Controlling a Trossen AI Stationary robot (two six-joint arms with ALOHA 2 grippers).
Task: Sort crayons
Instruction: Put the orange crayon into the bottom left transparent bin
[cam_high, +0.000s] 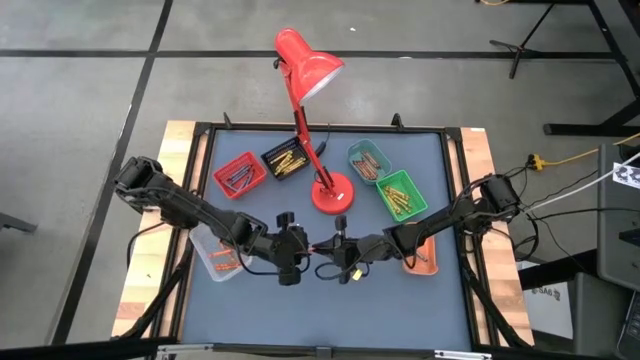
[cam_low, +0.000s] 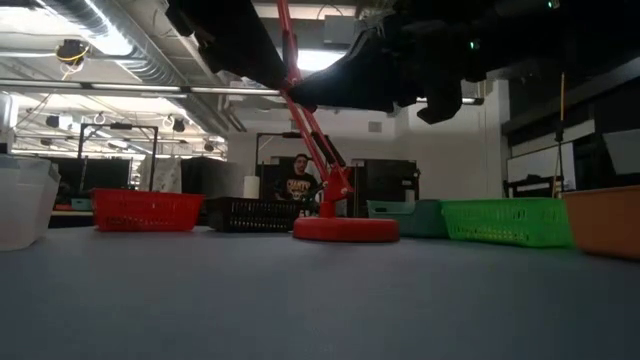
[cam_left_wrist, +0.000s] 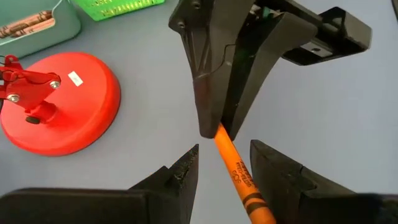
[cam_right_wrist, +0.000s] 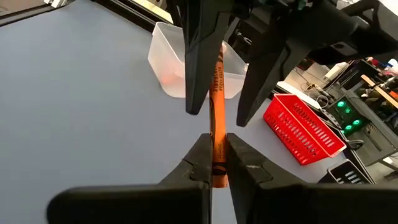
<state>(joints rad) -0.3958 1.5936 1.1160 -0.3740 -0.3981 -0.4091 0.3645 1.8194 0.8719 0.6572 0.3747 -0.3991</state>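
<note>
red desk lamp (cam_high: 312, 100), coloured trays, seated person (cam_low: 297, 186)

An orange crayon (cam_left_wrist: 239, 180) bears black print and dark bands. The lamp (cam_high: 312, 72) is bright red, the worktop (cam_high: 330, 300) slate blue. Trays: red (cam_high: 240, 175), black (cam_high: 285, 160), teal (cam_high: 368, 160), green (cam_high: 402, 195), orange (cam_high: 420, 262), and clear (cam_high: 215, 255).

You have one orange crayon (cam_left_wrist: 237, 175) with a paper wrapper and black band pinched at one end by the right gripper (cam_right_wrist: 217, 163), lifted off the table. Its free end lies between the left gripper's (cam_left_wrist: 222, 163) spread fingers, untouched by either.
</note>
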